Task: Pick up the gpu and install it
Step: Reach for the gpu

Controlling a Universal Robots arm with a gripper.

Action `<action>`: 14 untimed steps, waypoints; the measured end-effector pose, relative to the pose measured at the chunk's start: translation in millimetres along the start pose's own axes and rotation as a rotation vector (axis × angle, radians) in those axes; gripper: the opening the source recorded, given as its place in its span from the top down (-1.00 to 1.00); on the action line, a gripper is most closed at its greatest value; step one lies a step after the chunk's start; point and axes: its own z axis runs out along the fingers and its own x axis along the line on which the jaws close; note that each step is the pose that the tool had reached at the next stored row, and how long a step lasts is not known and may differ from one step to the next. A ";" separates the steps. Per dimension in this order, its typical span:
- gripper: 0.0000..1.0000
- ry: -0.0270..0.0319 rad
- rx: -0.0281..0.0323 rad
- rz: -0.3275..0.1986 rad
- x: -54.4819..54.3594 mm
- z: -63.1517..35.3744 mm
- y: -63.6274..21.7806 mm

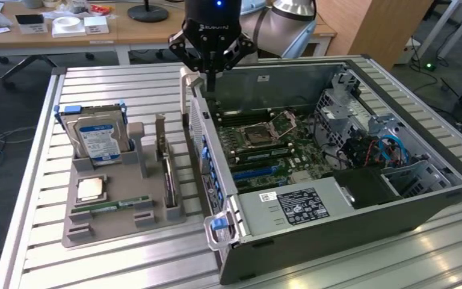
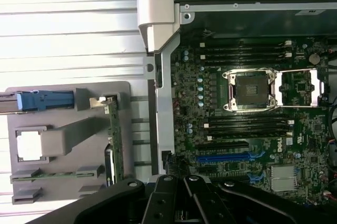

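The gpu (image 1: pixel 165 164) stands edge-on in a slot of the grey holder (image 1: pixel 123 226), on the exterior view's left of the open computer case (image 1: pixel 335 211). In the wrist view the gpu (image 2: pixel 113 140) is a thin green-edged strip on the holder (image 2: pixel 63 103). My gripper (image 1: pixel 212 83) hangs shut and holds nothing. It is above the case's far corner, well above and behind the gpu. Its black linkages (image 2: pixel 184 203) show in the wrist view. The motherboard (image 1: pixel 267 147) lies exposed, with a blue expansion slot (image 2: pixel 226 156) and an open processor socket (image 2: pixel 253 90).
The holder also carries a hard drive (image 1: pixel 98 141) with a blue-white label, a processor chip (image 1: pixel 92 189) and a green memory stick (image 1: pixel 110 206). The case's side wall (image 1: pixel 203 150) rises between holder and motherboard. Desks with clutter (image 1: pixel 70 24) stand behind the slatted table (image 1: pixel 94 84).
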 end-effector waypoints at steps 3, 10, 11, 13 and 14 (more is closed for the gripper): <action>0.79 0.0000 0.0000 0.000 3.9 0.0 -0.3; 0.79 0.0001 0.0000 0.000 7.2 0.0 -0.5; 0.79 0.0001 0.0000 0.000 7.3 0.0 -0.5; 0.79 0.0000 0.0000 0.000 7.3 0.0 -0.5; 0.79 0.0001 0.0000 0.000 7.3 -0.1 -0.5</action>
